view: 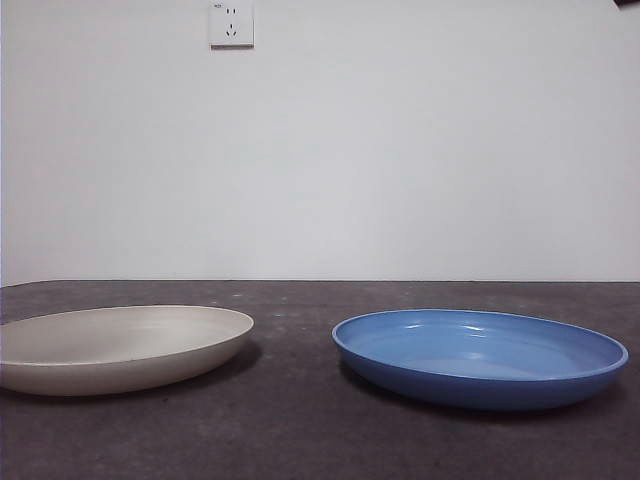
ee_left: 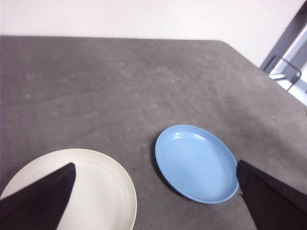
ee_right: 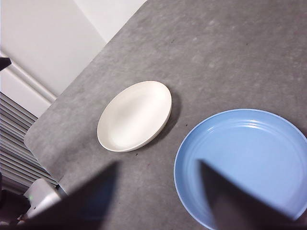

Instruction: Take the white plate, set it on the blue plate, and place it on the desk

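The white plate (view: 120, 345) lies on the desk (view: 300, 420) at the left, and the blue plate (view: 480, 355) lies at the right, a gap apart. My left gripper (ee_left: 155, 165) hangs high above both plates, open and empty, with the white plate (ee_left: 100, 191) and the blue plate (ee_left: 196, 163) below it. My right gripper (ee_right: 158, 165) is also high, open and empty, over the blue plate (ee_right: 249, 158), with the white plate (ee_right: 135, 115) farther off. In the front view only a black tip (view: 628, 4) shows at the top right corner.
A white wall with a socket (view: 231, 24) stands behind the desk. The desk's rounded corner (ee_right: 36, 136) and edge lie beyond the white plate. A metal frame (ee_left: 288, 72) stands past the desk's other side.
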Robot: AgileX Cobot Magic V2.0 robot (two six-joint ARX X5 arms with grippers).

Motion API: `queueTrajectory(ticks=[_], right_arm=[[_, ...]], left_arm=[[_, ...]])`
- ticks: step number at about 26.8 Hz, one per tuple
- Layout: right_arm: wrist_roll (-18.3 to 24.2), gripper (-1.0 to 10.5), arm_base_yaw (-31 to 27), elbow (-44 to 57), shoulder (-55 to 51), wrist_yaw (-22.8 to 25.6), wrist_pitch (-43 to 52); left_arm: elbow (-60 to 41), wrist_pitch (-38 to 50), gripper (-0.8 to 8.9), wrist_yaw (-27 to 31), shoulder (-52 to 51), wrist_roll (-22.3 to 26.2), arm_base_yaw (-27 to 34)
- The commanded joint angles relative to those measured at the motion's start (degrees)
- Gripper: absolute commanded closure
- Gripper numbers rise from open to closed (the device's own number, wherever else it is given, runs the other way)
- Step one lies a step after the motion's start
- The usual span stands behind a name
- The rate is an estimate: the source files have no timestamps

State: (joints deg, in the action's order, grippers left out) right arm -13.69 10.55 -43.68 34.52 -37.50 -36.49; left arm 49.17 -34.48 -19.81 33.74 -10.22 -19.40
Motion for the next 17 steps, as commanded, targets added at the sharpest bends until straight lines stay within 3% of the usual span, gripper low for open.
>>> queueTrajectory(ticks=[1,6,10,17], right_arm=[[0.6,3.6,0.2,-0.9,0.2,0.0,0.4],[0.6,3.6,0.2,-0.9,0.2,0.0,0.4],[0.6,3.6,0.2,-0.9,0.2,-0.1,0.3],[0.6,3.6,0.2,-0.9,0.2,-1.5,-1.2]], left_arm=[[0.8,0.1,1.17,-0.3,0.2,-2.4,-0.3],[0.8,-3.2,1.26,-6.5,1.5,-7.2,-0.2],[1.6,-5.7,1.26,-7.2,4.0,-8.9,0.6],[7.2,-13.4,1.26,-7.3,12.5,-6.2,6.1]])
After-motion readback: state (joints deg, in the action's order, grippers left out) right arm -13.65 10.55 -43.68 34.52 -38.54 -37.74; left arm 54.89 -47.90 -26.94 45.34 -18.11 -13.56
